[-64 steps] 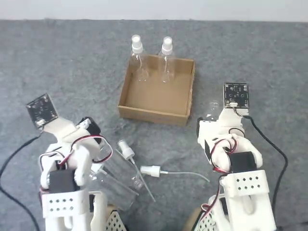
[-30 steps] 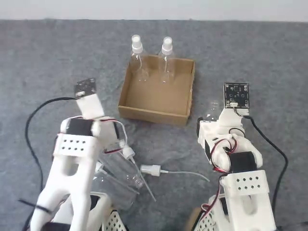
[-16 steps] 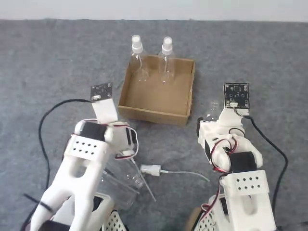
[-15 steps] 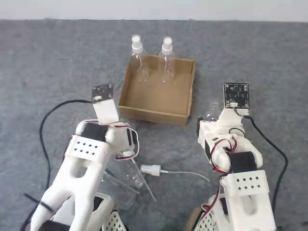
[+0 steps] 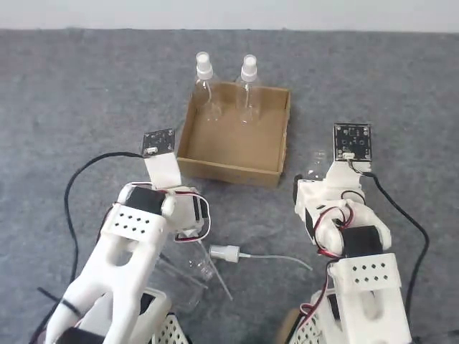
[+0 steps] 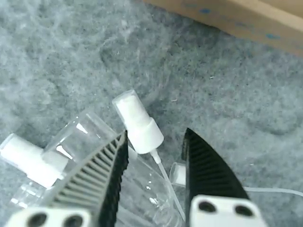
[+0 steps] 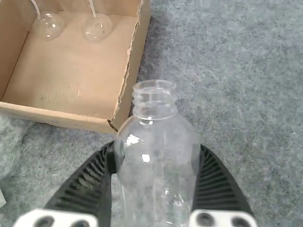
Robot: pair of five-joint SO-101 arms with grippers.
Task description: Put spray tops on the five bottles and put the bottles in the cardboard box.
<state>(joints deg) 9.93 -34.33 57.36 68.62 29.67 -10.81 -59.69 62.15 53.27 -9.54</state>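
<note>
Setting: robot lab bench. Grey felt mat [image 5: 72,93] over the table, bare white wall [image 5: 229,13] behind; white printed left arm [image 5: 133,236] and right arm [image 5: 358,265], wiring exposed.

Grey felt mat [image 5: 72,86] underlies everything; pale wall strip [image 5: 229,14] along far edge.

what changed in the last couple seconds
The left arm swung to the right and came down; its open left gripper now hangs over a loose spray top, gripping nothing. Unchanged: the right gripper shut on an uncapped bottle, two capped bottles in the box.
</note>
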